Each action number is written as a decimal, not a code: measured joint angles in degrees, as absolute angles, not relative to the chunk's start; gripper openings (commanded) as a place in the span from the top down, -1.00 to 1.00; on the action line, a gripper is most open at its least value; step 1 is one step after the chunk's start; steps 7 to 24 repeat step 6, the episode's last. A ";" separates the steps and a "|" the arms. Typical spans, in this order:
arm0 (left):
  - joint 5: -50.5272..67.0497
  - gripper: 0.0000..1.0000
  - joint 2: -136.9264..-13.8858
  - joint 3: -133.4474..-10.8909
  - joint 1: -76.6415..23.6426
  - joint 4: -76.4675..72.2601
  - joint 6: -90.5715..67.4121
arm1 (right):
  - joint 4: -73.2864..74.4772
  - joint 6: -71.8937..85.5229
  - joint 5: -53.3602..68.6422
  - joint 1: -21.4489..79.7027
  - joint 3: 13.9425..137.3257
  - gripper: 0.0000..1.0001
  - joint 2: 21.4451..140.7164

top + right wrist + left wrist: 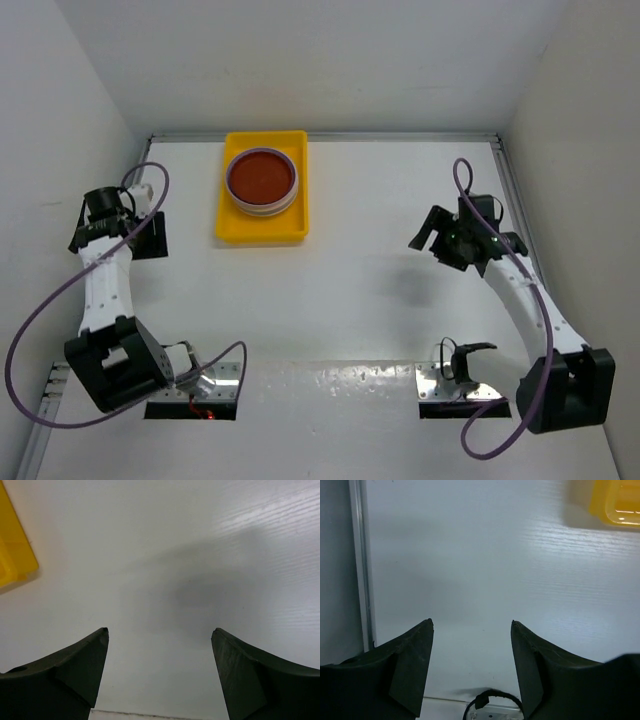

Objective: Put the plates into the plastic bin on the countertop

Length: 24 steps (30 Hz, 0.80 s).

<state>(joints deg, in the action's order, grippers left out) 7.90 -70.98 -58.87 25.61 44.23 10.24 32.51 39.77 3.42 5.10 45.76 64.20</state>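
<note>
The plates (262, 177) lie in 1 stack inside the plastic bin (262, 232), in its far half, with a dark red plate on top and a lilac rim showing under it. How many are in the stack I cannot tell. No other plate shows on the worktop (360, 300), so the task looks finished or very near to it.

The left fingers (405, 675) are spread and hold nothing; only bare worktop is between them. The right fingers (75, 675) are spread too, and also empty.

The bin stands beside the left arm, on its right side, and well apart from the right arm, so the left arm is the nearer one. The bin's long axis runs away from the arm bases. Each wrist view catches only a yellow corner of the bin at the edge of the picture.
</note>
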 measured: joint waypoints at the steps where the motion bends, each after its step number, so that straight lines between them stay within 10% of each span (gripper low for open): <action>1: 7.92 -0.32 -68.47 -57.74 25.61 44.25 10.63 | 33.71 39.77 3.92 5.10 45.76 -0.65 63.22; 24: 7.49 -0.32 -65.49 -57.30 25.61 44.51 11.64 | 37.23 39.31 7.18 5.10 44.49 -0.65 55.64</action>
